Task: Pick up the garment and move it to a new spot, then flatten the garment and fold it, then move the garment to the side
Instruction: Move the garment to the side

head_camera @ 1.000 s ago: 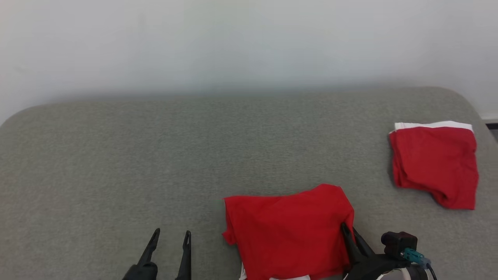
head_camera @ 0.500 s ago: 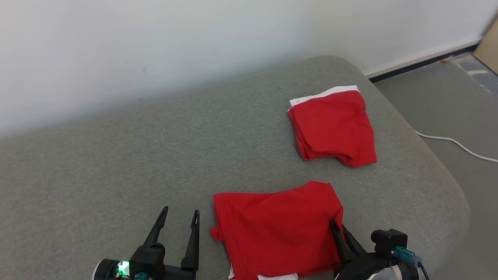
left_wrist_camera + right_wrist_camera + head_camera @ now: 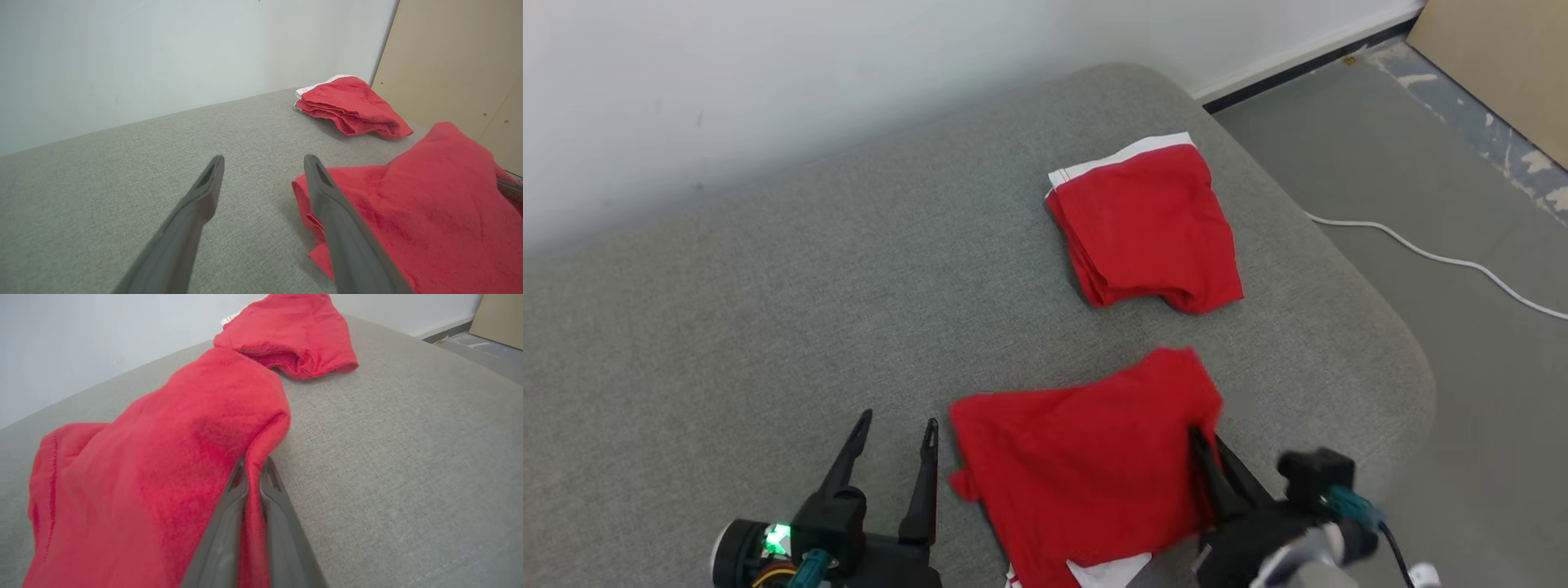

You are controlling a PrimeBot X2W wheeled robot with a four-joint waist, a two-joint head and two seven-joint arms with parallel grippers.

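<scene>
A folded red garment (image 3: pixel 1086 461) lies on the grey cushioned surface (image 3: pixel 768 310) near its front edge, with a white band showing at its near end. My right gripper (image 3: pixel 1205 441) is shut on its right edge; the right wrist view shows the red cloth (image 3: pixel 184 465) pinched between the two fingers and lifted into a ridge. My left gripper (image 3: pixel 894 429) stands open just left of the garment, nothing between its fingers. In the left wrist view the garment (image 3: pixel 416 204) lies beside the right finger.
A second folded red garment (image 3: pixel 1147 224) with a white waistband lies farther back on the right. The surface's rounded right edge drops to a grey floor (image 3: pixel 1462 188) with a white cable (image 3: pixel 1437 260). A tan panel (image 3: pixel 1503 65) stands at far right.
The head camera has swung right, shifting the whole scene left. The garment's right edge now stands raised in my right gripper. My left gripper has moved sideways, still beside the garment.
</scene>
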